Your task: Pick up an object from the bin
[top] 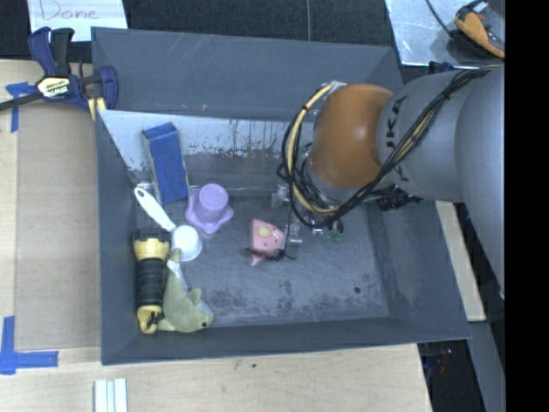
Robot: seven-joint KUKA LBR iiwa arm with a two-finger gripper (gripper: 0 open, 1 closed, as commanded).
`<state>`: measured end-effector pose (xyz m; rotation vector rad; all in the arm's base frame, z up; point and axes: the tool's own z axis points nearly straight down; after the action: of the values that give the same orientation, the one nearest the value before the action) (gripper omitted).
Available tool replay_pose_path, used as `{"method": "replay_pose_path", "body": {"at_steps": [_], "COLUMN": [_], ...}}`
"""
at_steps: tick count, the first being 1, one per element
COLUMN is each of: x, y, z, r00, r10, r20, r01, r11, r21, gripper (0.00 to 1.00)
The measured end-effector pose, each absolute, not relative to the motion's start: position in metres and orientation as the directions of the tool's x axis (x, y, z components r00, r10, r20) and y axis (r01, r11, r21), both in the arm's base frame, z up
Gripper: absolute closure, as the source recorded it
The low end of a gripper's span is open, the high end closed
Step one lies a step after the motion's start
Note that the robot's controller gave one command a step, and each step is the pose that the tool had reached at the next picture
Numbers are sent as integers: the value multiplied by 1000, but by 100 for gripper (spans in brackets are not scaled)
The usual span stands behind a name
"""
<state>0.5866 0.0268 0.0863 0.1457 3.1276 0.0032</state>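
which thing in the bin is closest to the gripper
The pink toy mid-bin, right beside the gripper; the lilac cup and others lie further left.

Single camera, set above bin (240,75), looking down, tilted somewhat to one side. Bin's far wall shows broad and its near wall shows as narrow band, so view leans from bin's near side toward far side. Middle distance: whole bin in frame, all four rims visible, margin of surroundings beyond each. Arm (455,136) enters from right of bin, its orange cover (347,136) masking part of bin's right half.
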Motion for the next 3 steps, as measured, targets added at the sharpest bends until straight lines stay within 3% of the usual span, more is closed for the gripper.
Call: {"method": "replay_pose_path", "body": {"at_steps": [1,2,3], "x": [602,596,590], "y": [5,49,57], "z": [79,74,76], "r00": [-999,-955,-950], "r10": [-33,297,313], "r20": [-16,-21,-20], "r01": [-33,297,313], "r11": [999,955,950], "r21": [2,10,7], "gripper": [0,0,0]}}
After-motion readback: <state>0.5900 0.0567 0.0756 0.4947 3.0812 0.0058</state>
